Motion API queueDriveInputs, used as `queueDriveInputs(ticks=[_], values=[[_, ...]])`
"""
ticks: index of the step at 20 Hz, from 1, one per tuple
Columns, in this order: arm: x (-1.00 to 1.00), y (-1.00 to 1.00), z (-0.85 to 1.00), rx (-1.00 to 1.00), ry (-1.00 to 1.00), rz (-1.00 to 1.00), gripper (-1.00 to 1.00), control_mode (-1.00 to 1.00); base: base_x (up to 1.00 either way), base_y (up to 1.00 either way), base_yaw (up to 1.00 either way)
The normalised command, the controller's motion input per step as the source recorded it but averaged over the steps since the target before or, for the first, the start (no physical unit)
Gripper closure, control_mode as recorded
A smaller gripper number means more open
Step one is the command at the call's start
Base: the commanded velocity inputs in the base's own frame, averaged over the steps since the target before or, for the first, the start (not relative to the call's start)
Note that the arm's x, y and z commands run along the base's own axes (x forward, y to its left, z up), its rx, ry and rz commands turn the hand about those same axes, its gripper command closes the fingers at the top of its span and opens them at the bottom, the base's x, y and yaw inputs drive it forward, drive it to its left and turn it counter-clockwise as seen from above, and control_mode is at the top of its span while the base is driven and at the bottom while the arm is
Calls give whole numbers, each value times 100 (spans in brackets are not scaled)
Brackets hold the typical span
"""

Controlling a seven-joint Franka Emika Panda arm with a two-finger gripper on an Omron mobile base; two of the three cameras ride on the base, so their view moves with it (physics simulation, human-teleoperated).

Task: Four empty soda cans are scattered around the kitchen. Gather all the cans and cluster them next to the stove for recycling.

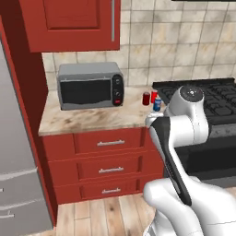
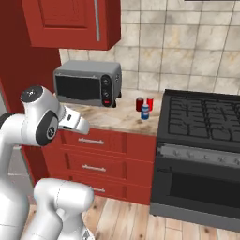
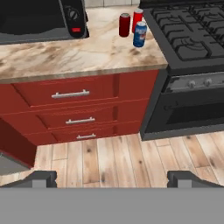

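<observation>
Three soda cans stand close together on the marble counter [image 3: 87, 52], right beside the stove [image 3: 188, 35]. Two are red [image 3: 124, 25] [image 3: 137, 19] and one is blue [image 3: 140, 34], nearest the counter's front. The same cluster, red [image 1: 146, 98], red [image 1: 154, 96] and blue [image 1: 157, 104], sits left of the black cooktop [image 1: 216, 99]. In the right base view the cans are at red [image 2: 139, 104], red [image 2: 150, 103] and blue [image 2: 145, 111], with the stove [image 2: 201, 117] to their right. My gripper [image 3: 113, 179] is open and empty, held back from the counter over the floor, facing the drawers.
A grey toaster oven [image 1: 90, 85] stands at the counter's left, with red drawers [image 3: 70, 94] below and an upper cabinet [image 1: 69, 23] above. A grey fridge [image 1: 18, 161] stands at far left. The oven door [image 2: 201, 187] is under the cooktop. Wood floor [image 3: 113, 153] lies in front.
</observation>
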Motion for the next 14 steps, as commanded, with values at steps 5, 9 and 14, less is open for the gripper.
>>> queueDriveInputs(ticks=[5,9,14], values=[[0,0,0,0,0,0,-100,100,-35,0,48],[0,0,0,0,0,0,-100,100,-6,0,50],[0,0,0,0,0,0,-100,100,-2,0,50]])
